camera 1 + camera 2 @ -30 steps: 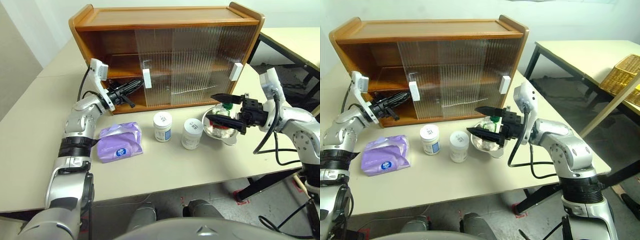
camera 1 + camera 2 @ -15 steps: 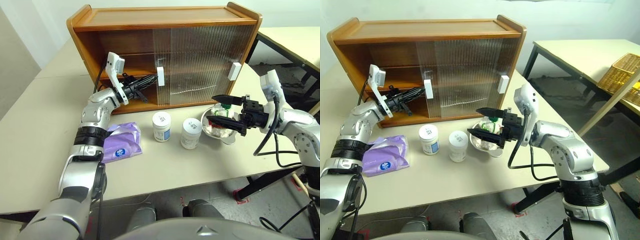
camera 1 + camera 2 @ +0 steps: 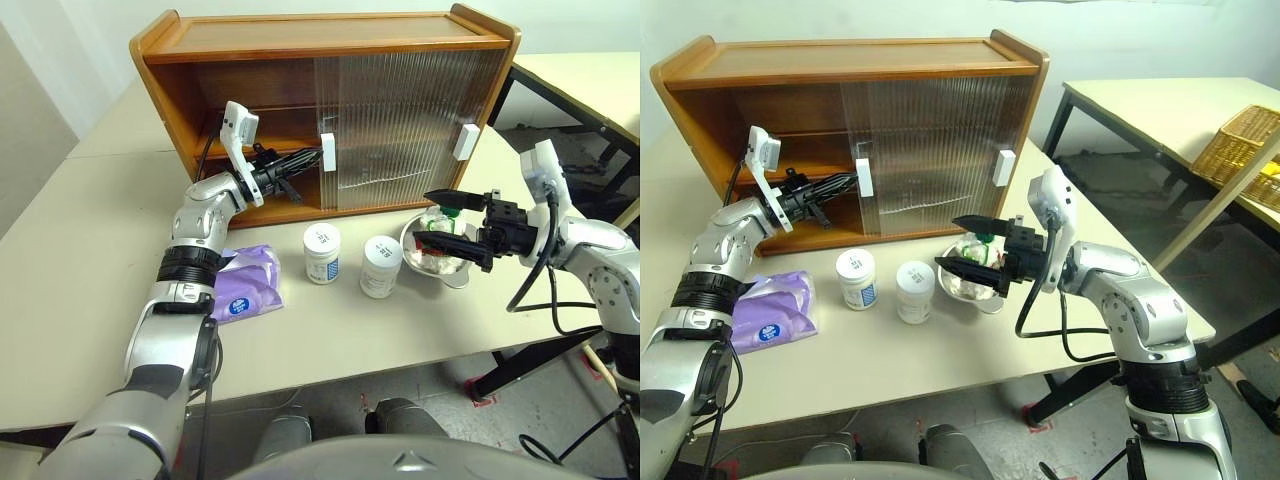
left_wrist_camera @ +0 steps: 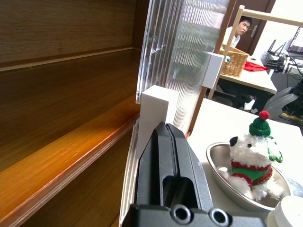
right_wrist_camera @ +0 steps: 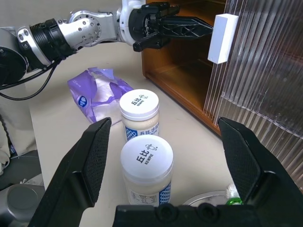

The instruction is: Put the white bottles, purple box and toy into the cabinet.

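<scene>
The cabinet (image 3: 330,35) stands at the back of the table, its left part open. My left gripper (image 3: 311,160) is shut, its tips against the white handle (image 3: 327,153) of the left sliding door, at the level of the upper shelf. Two white bottles (image 3: 323,252) (image 3: 381,266) stand side by side in front of the cabinet. Left of them lies the purple box (image 3: 240,285), under my left forearm. The toy (image 4: 252,156) sits in a steel bowl (image 4: 222,175) right of the bottles. My right gripper (image 3: 421,217) hangs open just above that bowl, pointing left toward the bottles.
The right sliding door with its own white handle (image 3: 463,142) covers the cabinet's right part. A second table with a wicker basket (image 3: 1240,140) stands to the right across a gap. A person (image 4: 241,26) sits far behind in the left wrist view.
My left gripper has moved right with the door handle, and the left sliding door has slid right, uncovering more of the cabinet's left side. The right arm has kept still.
</scene>
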You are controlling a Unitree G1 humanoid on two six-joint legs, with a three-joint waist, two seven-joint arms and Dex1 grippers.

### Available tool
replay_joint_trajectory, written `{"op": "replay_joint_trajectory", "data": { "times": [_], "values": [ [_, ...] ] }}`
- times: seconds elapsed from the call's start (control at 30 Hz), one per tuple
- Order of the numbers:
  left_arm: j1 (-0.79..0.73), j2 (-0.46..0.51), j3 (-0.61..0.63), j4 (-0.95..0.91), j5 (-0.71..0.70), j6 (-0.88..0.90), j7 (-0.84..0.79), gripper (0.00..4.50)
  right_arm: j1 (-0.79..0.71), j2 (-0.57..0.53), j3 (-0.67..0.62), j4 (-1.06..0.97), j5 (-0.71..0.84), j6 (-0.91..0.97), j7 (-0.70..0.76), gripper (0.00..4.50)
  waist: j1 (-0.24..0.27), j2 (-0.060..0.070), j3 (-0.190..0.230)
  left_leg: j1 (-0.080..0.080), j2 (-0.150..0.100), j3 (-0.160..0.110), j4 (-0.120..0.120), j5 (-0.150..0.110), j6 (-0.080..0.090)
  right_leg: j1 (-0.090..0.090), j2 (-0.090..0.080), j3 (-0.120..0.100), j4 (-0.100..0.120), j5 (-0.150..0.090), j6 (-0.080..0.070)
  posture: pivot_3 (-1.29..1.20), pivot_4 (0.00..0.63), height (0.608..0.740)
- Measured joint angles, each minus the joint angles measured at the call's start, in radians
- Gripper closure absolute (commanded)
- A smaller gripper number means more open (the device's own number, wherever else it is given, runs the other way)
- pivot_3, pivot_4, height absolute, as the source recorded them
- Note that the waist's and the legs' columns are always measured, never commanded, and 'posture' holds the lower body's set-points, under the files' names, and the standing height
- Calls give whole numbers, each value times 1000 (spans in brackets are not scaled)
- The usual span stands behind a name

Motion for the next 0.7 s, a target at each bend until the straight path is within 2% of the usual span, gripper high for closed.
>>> {"op": "replay_joint_trajectory", "data": {
  "times": [0.3, 0.7],
  "values": [
    [4, 1, 0, -12, 0, 0, -1, 4478, -8, 0, 0, -2, 7, 1, 27, 0, 0, 0, 0, 0, 0, 1, 0, 0, 0, 0, 0, -1, 0, 0, 0, -143, 0, 740],
    [100, 92, 23, -223, -47, 96, 2, 4478, -11, 34, -4, 38, 31, -12, 70, 0, 4, 0, 0, 1, 0, 3, 0, 0, 0, 0, 1, -3, 0, 0, 1, -116, 0, 740]
  ]
}}
